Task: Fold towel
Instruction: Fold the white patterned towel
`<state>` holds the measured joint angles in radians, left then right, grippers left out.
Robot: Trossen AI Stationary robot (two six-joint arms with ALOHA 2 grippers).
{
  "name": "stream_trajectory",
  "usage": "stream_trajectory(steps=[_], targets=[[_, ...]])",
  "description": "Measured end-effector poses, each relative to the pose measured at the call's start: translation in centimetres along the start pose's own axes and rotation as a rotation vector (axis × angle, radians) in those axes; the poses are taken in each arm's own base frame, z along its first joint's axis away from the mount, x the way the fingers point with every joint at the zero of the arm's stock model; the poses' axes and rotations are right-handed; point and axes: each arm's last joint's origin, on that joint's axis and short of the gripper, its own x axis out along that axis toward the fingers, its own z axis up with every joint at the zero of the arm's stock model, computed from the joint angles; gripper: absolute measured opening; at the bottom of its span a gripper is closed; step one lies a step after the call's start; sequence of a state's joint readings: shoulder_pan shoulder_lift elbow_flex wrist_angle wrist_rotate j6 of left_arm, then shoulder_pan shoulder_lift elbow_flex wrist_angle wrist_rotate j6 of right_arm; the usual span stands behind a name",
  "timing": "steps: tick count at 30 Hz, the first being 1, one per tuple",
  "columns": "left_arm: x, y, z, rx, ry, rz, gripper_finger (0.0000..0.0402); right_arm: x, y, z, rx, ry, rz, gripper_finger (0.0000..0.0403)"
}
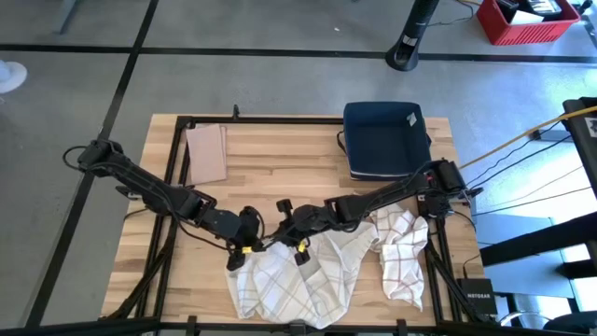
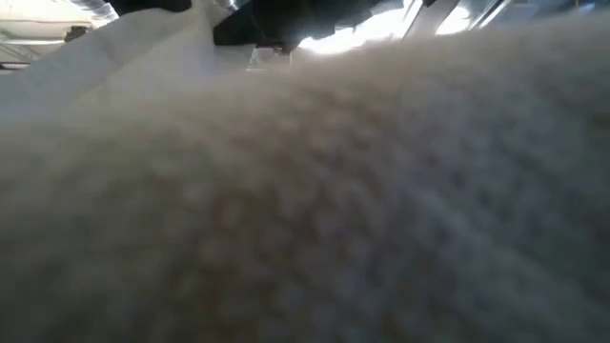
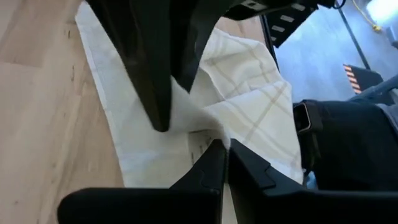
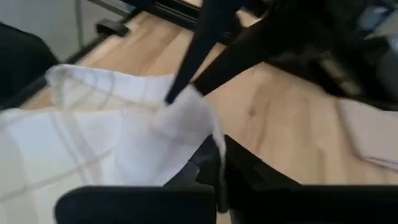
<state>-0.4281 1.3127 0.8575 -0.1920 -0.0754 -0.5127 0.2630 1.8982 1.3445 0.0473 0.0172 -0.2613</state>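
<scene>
Lying rumpled at the table's [image 1: 280, 154] near edge, the towel [image 1: 322, 266] looks light, limp and sure to sag, so corners suit best; the left gripper [image 1: 244, 245] and right gripper [image 1: 297, 245] both pinch its upper edge.

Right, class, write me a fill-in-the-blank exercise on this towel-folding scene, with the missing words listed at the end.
1. Both grippers pinch the crumpled ____ towel.
2. The left gripper and right gripper are both ____ on the cloth.
3. The dark blue tray sits at the table's ____ edge, beyond the right arm.
4. The folded beige cloth lies on the ____ table.

Missing words: checked; shut; far; wooden
</scene>
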Motion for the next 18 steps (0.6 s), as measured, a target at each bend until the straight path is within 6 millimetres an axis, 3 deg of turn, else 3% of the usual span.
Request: stream_trajectory(steps=[7,12,18], targets=[[0.7,0.9,0.0,-0.050,0.023,0.031,0.0070,-3.5,0.3,2.8,-0.022,0.034,-0.106,0.0008],[-0.4,2.1,-0.2,-0.118,0.091,0.098,0.0128,-7.7,0.0,6.2,-0.035,0.131,-0.234,0.0005],[-2.1,2.2,-0.5,-0.157,0.066,0.197,0.0149,-13.0,-1.9,9.8,0.036,0.214,-0.392,0.0004]])
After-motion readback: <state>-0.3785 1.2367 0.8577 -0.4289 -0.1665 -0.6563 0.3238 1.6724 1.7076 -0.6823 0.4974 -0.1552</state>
